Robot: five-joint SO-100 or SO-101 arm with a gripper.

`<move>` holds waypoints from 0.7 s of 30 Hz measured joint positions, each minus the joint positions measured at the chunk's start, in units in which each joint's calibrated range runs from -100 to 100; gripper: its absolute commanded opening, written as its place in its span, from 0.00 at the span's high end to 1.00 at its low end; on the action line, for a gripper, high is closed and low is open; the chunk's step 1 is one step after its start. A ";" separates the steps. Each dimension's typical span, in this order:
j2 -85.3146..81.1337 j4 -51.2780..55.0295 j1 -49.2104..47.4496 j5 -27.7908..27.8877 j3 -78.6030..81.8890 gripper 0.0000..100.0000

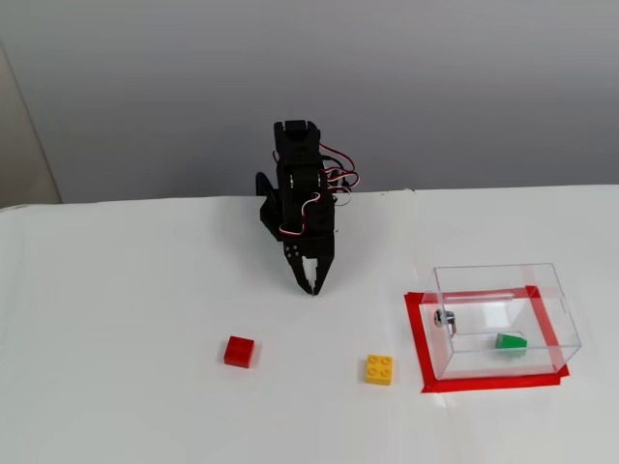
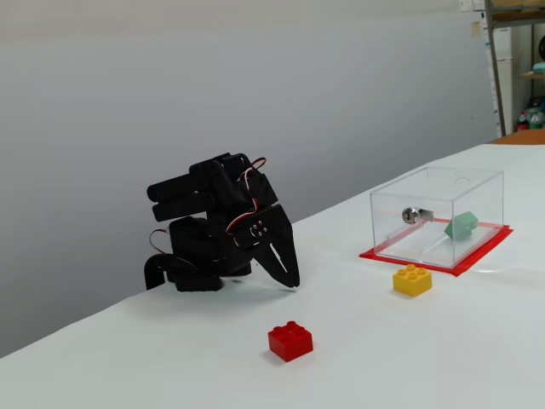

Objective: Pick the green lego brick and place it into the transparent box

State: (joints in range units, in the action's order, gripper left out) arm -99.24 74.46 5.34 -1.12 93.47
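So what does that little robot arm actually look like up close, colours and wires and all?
The arm is built from blocky matte black parts, small next to the white table. Thin red, white and dark wires loop out along its side. Its pincer has two narrow black fingers tapering to points, with a few small pale dots, maybe screws, on the housing above them.

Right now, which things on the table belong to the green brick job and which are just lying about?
Job:
green lego brick, lying inside the box
transparent box
claw, empty, away from the box

Lying about:
red lego brick
yellow lego brick
red tape border under the box
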 measured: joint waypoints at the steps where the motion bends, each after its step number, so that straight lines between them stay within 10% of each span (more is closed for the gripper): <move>1: 0.00 0.00 0.00 -0.10 0.00 0.99; 21: 0.00 0.00 0.32 -0.20 0.00 0.99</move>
State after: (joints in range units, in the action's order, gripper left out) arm -99.24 74.46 5.66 -1.32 93.47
